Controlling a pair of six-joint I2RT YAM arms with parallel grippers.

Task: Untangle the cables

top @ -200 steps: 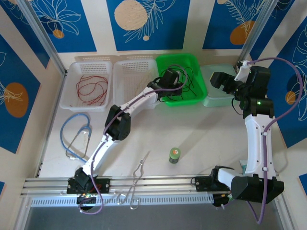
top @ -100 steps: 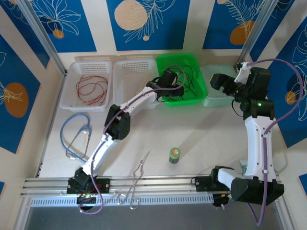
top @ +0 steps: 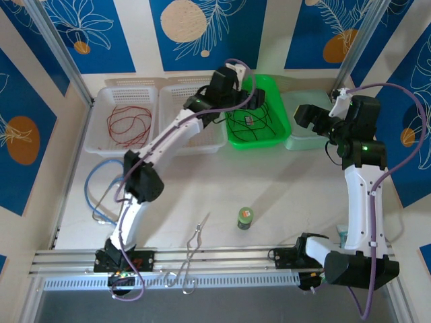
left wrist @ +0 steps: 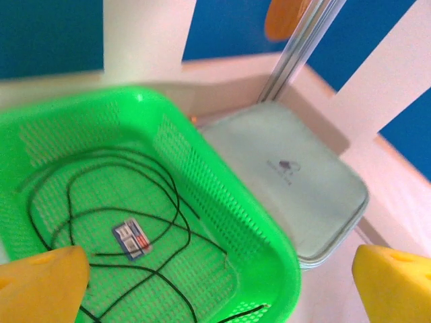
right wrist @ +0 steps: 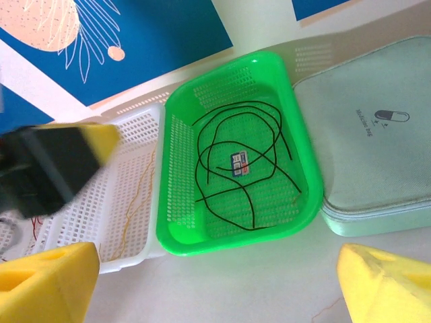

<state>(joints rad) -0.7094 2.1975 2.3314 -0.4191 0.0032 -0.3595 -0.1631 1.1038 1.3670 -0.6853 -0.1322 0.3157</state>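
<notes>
Ana: From above, where are the cables?

Ben: The red cables (top: 128,124) lie looped in the left white basket (top: 100,101). The black cables (top: 261,120) lie in the green basket (top: 259,141), just right of the middle white basket (top: 174,101).

Ana: And the arms?

Ben: The left gripper (top: 250,101) hangs over the green basket's left side, its arm stretched across the middle white basket. The right gripper (top: 304,113) hangs over a pale green case (top: 300,141) just right of the green basket. From up here I cannot tell how wide either stands.

Ana: Anything else on the bench (top: 289,188)?

Ben: A blue stethoscope (top: 101,195) on the left, a small green bottle (top: 245,217) in the middle, and metal tongs (top: 194,249) near the front edge.

Ana: What about the left wrist camera?

Ben: The left gripper's yellow fingertips (left wrist: 40,276) sit at the two bottom corners, spread wide with nothing between them. Below them the black cables lie in loose crossing loops on the floor of the green basket, with a small label (left wrist: 131,235) among them. The case lies just beside the basket.

Ana: And the right wrist camera?

Ben: The right gripper is spread wide too, and empty. It looks down on the green basket with the black cables and the label, and the case is just to the right. A thin tan cable (right wrist: 145,202) lies in the white basket left of the green one. The left gripper shows as a dark blur over that white basket.
</notes>
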